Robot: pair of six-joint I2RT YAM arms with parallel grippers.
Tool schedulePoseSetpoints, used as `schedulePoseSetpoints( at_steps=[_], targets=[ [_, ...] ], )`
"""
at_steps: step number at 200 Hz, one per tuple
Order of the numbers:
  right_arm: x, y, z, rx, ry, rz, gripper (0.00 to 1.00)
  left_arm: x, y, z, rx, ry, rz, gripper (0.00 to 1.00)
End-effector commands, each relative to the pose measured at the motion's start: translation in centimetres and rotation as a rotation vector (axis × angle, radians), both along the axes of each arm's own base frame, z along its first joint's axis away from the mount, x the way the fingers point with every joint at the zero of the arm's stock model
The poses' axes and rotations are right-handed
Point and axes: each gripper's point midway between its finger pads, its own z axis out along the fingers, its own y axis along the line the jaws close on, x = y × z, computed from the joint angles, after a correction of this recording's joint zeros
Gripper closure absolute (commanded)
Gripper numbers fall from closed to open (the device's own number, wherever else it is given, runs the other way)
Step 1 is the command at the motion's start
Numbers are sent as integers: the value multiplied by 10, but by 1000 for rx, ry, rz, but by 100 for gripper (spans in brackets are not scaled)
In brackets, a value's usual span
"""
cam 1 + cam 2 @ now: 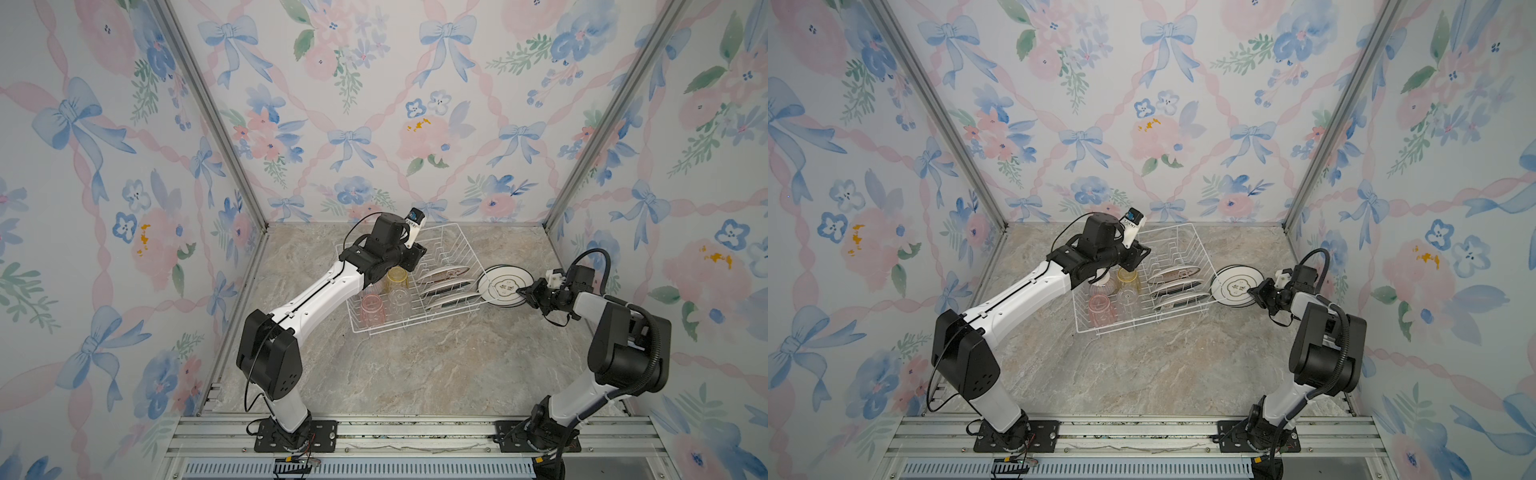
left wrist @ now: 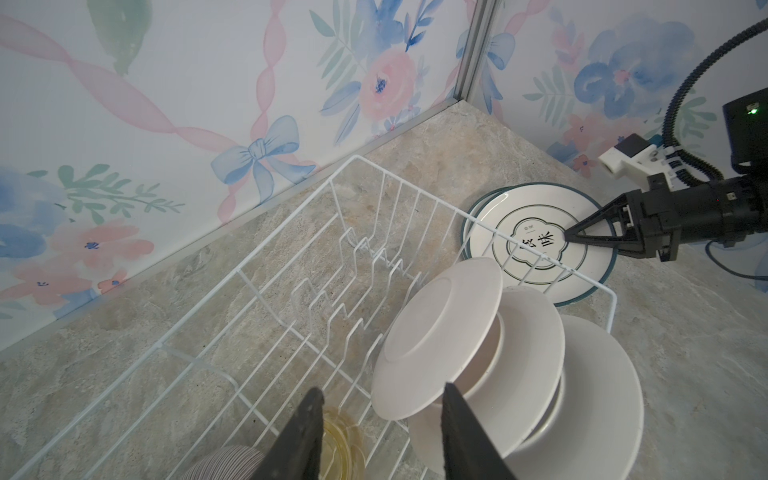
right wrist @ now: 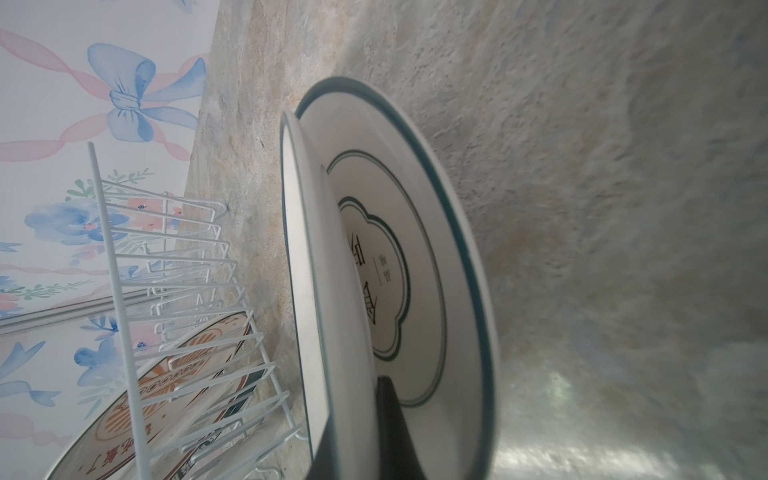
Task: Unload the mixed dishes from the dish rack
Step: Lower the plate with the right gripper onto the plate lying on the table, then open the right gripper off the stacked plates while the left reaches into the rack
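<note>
The white wire dish rack (image 1: 451, 227) holds three upright plates (image 1: 445, 272), a yellow tumbler (image 1: 397, 277), a pink tumbler (image 1: 371, 309), a clear tumbler (image 1: 399, 299) and a striped bowl (image 1: 1104, 285). My left gripper (image 2: 382, 411) hangs open over the rack beside the yellow tumbler (image 2: 343, 440), with nothing between its fingers. Right of the rack, a dark-rimmed plate (image 3: 419, 270) lies on the table. Above it sits a second, tilted plate (image 3: 303, 291). My right gripper (image 1: 524, 293) is shut on that upper plate's rim, with one finger (image 3: 390, 415) under it.
The marble table (image 1: 415, 374) spreads in front of the rack. Patterned walls with metal corner posts (image 1: 552, 216) close in the back and sides. The rack's rear plate slots (image 2: 357, 266) stand unfilled.
</note>
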Motion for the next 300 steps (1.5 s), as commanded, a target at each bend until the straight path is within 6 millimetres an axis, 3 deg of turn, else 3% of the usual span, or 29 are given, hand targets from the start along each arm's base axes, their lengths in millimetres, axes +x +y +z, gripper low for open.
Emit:
schedulePoseSetpoints(
  at_steps=[1,93,174,300],
  targets=[
    [-6,-3,-6,-41,49,10,81,-5,-4,-7,11,13,-31,57],
    [-24,-13,-12,-142,144,22,55,-9,-6,-11,8,26,-51,58],
    [-45,-22,-22,-306,278,78,50,-11,-6,-18,12,41,-63,58],
    [-21,-4,-26,-412,316,155,47,-19,-4,-35,46,84,-83,58]
  ],
)
